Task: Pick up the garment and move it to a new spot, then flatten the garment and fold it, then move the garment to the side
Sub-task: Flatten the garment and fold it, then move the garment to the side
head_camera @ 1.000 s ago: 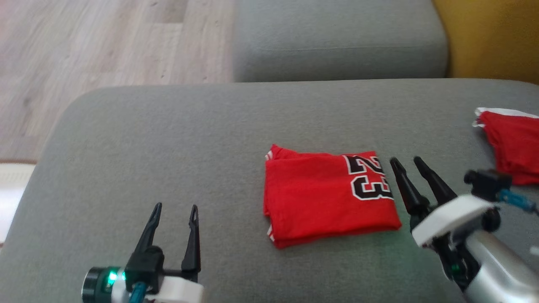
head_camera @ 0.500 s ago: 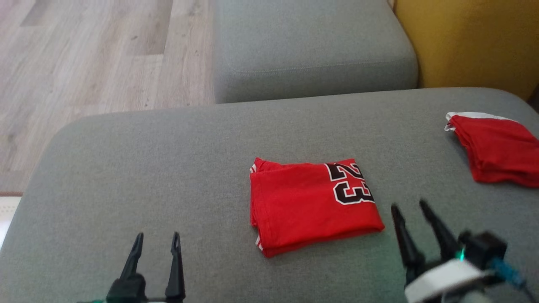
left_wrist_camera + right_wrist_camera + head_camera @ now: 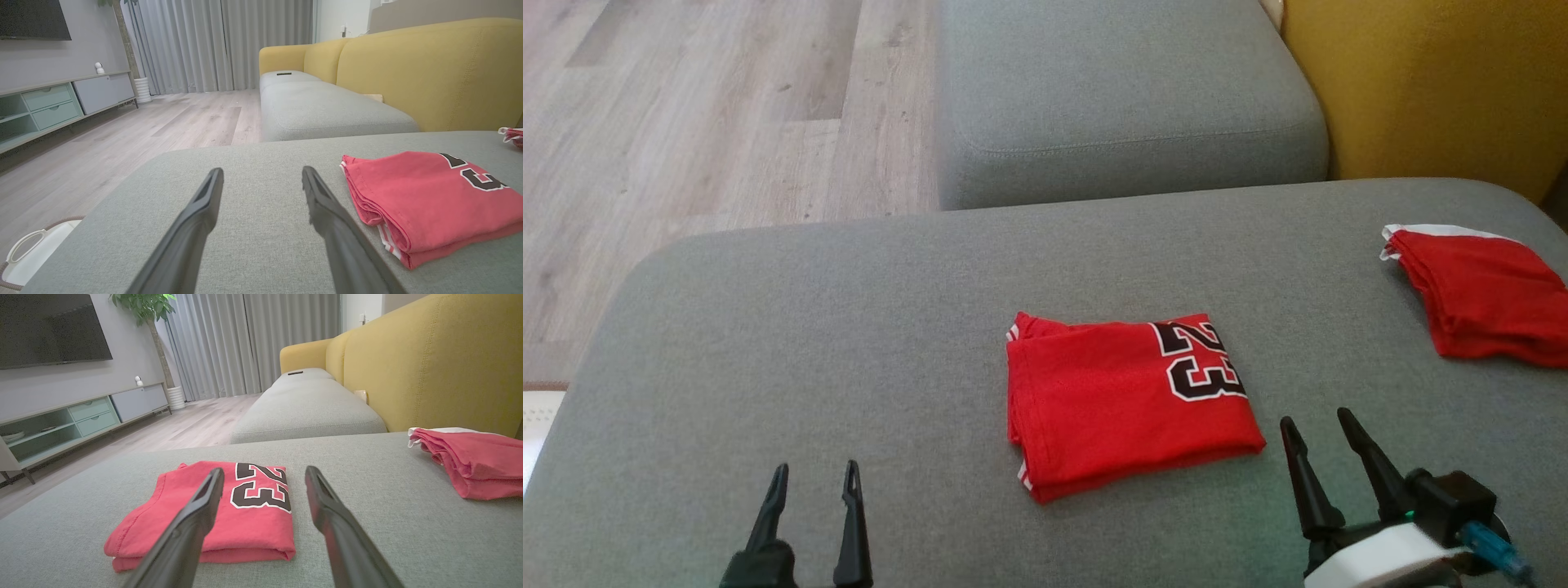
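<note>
While the folded garment [image 3: 1127, 400] lies flat, left gripper [image 3: 817, 467] and right gripper [image 3: 1315, 416] gape empty.

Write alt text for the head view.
A folded red jersey numbered 23 lies on a grey sofa seat. The left end effector and right end effector sit open at the bottom edge, apart from the jersey. A second red garment lies at far right.

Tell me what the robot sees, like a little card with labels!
surface: grey sofa cushion
shirt: red shirt, folded, number 23 on top, lying mid-cushion
other clothes: red pile near the cushion's right edge
left gripper: jaws open, empty, left of the shirt
right gripper: jaws open, empty, beside the shirt's right edge
</note>
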Motion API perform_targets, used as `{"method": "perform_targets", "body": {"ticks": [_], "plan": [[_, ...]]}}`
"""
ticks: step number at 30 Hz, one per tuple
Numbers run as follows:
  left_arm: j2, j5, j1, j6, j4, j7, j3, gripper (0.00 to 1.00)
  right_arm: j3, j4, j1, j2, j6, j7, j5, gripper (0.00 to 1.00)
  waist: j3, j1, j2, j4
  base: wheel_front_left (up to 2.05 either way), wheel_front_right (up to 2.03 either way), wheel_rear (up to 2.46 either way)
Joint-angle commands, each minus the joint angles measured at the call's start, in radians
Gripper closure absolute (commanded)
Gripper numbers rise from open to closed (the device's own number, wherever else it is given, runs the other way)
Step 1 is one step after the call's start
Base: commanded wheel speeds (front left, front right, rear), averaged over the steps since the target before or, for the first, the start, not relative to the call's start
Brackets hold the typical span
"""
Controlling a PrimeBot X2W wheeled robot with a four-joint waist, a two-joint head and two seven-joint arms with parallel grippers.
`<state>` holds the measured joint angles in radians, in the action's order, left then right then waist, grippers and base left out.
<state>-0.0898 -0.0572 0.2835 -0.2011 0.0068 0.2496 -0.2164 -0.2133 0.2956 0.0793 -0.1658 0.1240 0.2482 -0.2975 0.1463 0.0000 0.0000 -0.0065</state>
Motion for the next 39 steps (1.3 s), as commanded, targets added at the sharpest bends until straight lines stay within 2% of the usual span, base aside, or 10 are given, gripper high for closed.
{"method": "perform_targets", "body": {"ticks": [1, 39], "plan": [[0.010, 0.007, -0.049, 0.003, -0.027, 0.012, 0.035, 0.00, -0.012, -0.032, -0.029, -0.003, 0.007, 0.013, 0.007, 0.00, 0.000, 0.0000, 0.0000, 0.000, 0.00, 0.00, 0.00], [0.032, 0.027, -0.046, 0.029, -0.002, 0.012, 0.043, 0.00, -0.021, -0.010, -0.015, -0.017, 0.007, 0.014, 0.012, 0.00, 0.015, 0.0000, 0.0000, 0.008, 0.00, 0.00, 0.00]]}}
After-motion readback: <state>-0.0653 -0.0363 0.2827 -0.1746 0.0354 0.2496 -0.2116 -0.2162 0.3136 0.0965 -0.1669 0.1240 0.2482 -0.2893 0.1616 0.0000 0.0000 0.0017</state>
